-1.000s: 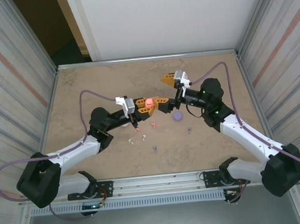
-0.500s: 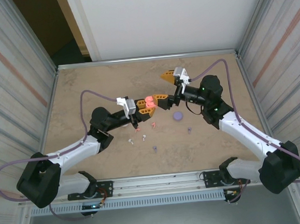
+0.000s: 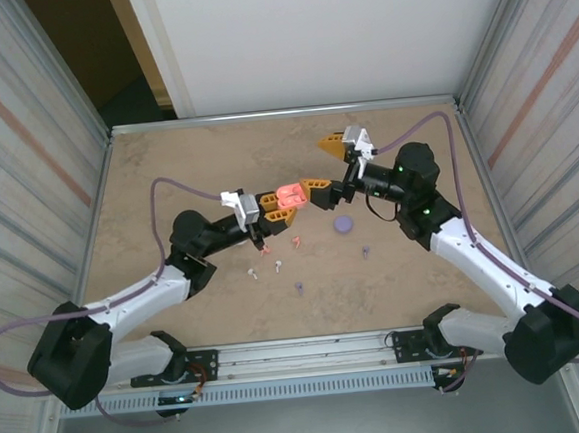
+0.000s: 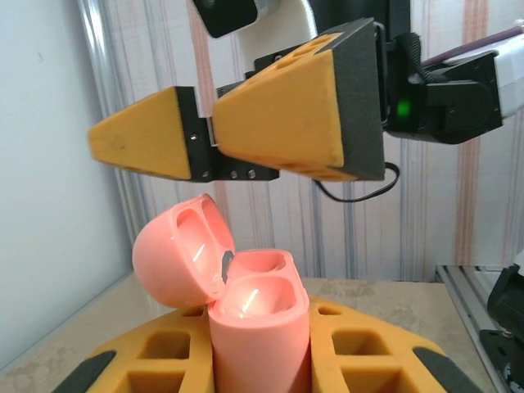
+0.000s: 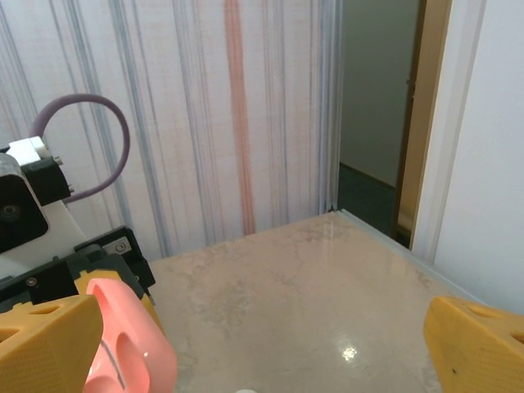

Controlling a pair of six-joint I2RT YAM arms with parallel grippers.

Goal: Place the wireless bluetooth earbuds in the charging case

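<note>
I'm squeezing the open, empty pink charging case in my left gripper while my right gripper is hanging wide open with nothing in it, so the earbuds are all sitting on the table, none inserted yet.

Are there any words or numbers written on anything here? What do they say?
None: no word, number or sign can be read anywhere.
The pink case in the left claw is plain.
The right claw has orange fingers with no letters on them.
The earbuds and the purple case on the table are too small to show any print.
</note>
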